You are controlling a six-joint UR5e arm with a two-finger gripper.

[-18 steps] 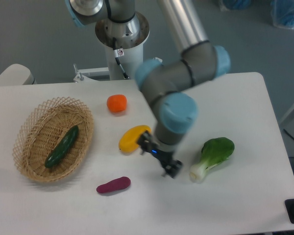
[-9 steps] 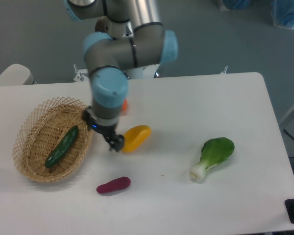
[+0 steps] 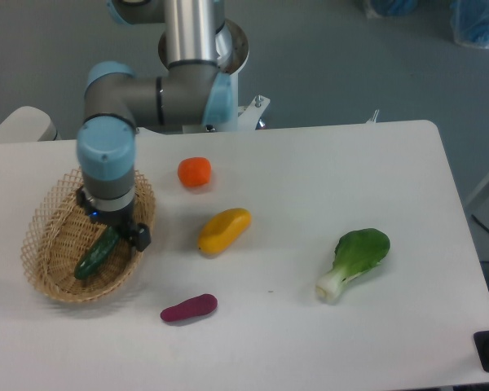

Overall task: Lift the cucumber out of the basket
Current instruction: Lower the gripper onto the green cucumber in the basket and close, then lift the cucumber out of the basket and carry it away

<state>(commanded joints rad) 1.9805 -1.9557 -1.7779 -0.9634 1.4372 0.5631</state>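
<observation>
Cucumber [image 3: 96, 253]: lies slantwise on the floor of the basket [image 3: 45, 244], upper end hidden under the arm; lower end free
Pincer [image 3: 118, 234]: poised over the cucumber's upper half, inside the basket's right rim; fingers mostly hidden, so cannot tell its spread
Stage: approach for the grasp; cucumber not lifted
Counter [image 3: 310, 179]: yellow fruit [image 3: 223, 230] right of basket, out of the way
</observation>
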